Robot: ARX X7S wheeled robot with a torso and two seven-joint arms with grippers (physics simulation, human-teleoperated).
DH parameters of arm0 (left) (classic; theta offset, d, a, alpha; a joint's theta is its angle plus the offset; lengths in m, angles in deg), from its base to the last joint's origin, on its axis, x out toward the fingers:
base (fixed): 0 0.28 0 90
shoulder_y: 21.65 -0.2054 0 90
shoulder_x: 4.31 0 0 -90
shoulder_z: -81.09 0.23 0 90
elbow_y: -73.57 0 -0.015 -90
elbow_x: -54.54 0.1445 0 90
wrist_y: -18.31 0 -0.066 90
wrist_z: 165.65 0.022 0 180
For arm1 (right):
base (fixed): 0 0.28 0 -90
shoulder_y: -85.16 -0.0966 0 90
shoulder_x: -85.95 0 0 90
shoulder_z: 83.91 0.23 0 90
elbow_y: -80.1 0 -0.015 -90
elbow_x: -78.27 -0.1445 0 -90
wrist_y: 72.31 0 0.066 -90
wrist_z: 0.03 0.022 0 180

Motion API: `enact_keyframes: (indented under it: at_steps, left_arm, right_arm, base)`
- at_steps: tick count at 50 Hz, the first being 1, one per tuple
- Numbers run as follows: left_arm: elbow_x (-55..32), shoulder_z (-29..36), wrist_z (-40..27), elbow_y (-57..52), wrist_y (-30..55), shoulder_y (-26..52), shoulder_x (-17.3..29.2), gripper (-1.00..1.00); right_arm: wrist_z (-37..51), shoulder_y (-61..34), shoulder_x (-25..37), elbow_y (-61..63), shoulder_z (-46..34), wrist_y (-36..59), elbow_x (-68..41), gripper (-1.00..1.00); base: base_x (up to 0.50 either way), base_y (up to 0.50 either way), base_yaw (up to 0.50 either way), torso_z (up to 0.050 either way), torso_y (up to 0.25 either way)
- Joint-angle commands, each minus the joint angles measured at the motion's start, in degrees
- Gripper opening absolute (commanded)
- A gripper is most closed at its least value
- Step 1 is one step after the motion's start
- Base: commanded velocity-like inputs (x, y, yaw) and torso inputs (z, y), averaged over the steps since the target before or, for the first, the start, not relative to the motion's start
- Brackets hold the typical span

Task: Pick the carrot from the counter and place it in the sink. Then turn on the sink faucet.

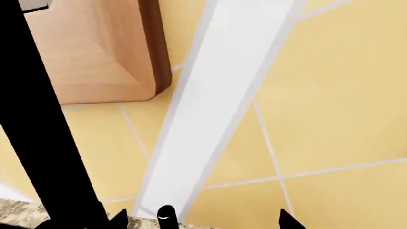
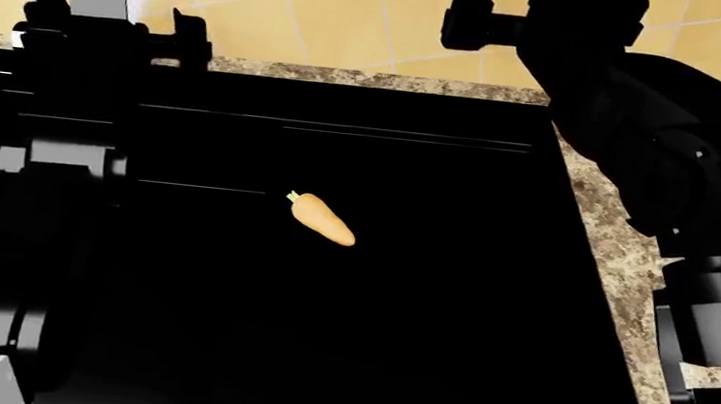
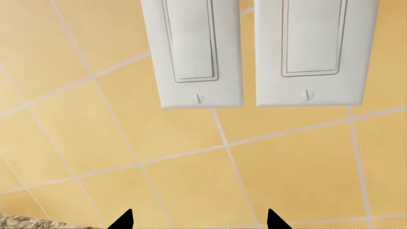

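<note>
The carrot [image 2: 322, 218] lies loose in the sink [image 2: 425, 350], toward the basin's back half and nearer its left side than its right, stem tip pointing to the back-left, so the first half of the task looks finished and the tap is what remains. That would explain the arms: the left claw [image 2: 110, 30] is held up at the sink's back-left corner, where the black spout of the sink faucet [image 1: 38, 124] crosses its wrist view close in front of the tiled wall, which suggests it is being lined up on the lever; the lever itself is visible as a small black stub at the bottom of the view, between the fingertips. Its fingertips [image 1: 287, 219] show only as dark points with a wide gap and nothing gripped between them, so it appears released and empty. The right claw [image 3: 198, 220] is raised over the surface [image 2: 610, 258] at the back-right corner, facing two wall switch plates [image 3: 194, 52], parked out of the way, tips likewise spread and holding nothing.
</note>
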Motion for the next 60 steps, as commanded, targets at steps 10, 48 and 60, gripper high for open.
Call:
enact_keyframes:
  at_steps: [10, 48, 60]
  left_arm:
    - [-0.07, -0.06, -1.32, 0.04, -0.28, 0.16, 0.05, 1.00]
    - [-0.57, -2.67, 4.47, 0.04, -3.85, -3.31, -2.30, 1.00]
    - [-0.29, -3.01, 5.63, 0.04, -4.49, -3.23, -3.16, 1.00]
  right_arm:
    - [0.16, 0.52, 0.49, 0.77, 0.11, 0.11, -0.49, 1.00]
    - [0.35, 1.65, 1.33, 1.66, 0.02, 0.14, -1.06, 1.00]
    - [0.47, 1.17, 1.14, 1.43, -0.13, 0.22, -1.01, 1.00]
  base:
    - [0.00, 0.00, 0.00, 0.000, 0.000]
    - [0.00, 0.00, 0.00, 0.000, -0.020]
    - [0.00, 0.00, 0.00, 0.000, 0.000]
